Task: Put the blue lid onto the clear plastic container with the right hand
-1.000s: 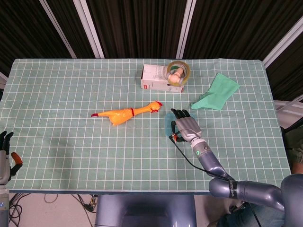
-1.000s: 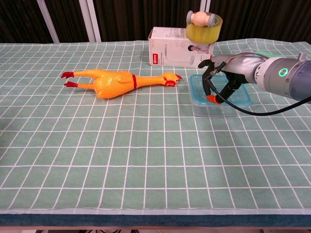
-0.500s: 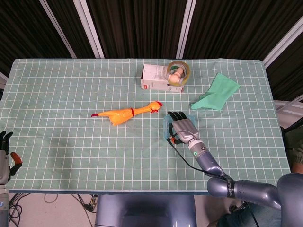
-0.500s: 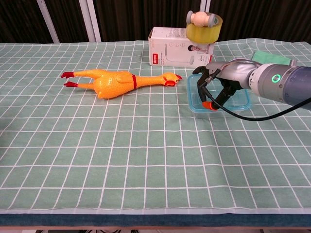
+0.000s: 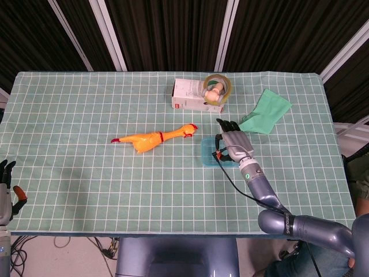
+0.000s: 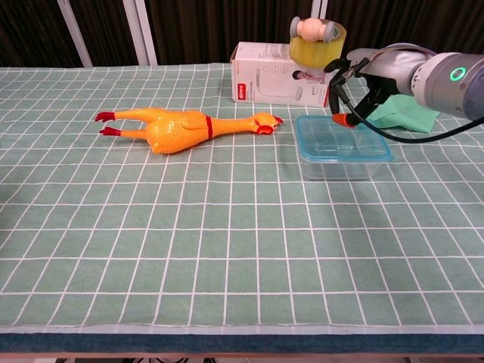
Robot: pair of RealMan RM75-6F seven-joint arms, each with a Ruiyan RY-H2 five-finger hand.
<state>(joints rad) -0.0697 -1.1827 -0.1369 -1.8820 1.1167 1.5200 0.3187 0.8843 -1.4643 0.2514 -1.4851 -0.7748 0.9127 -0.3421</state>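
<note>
The blue lid (image 6: 342,138) sits on the clear plastic container (image 6: 344,160), just right of the table's centre. The right hand (image 6: 354,72) hovers above it, empty, fingers loosely spread. Placement looks complete; next, clear the arm.

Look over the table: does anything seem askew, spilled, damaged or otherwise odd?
Nothing stands out. The blue lid sits level on the clear plastic container, the right hand above it holds nothing, and the rubber chicken simply lies on its side.
</note>
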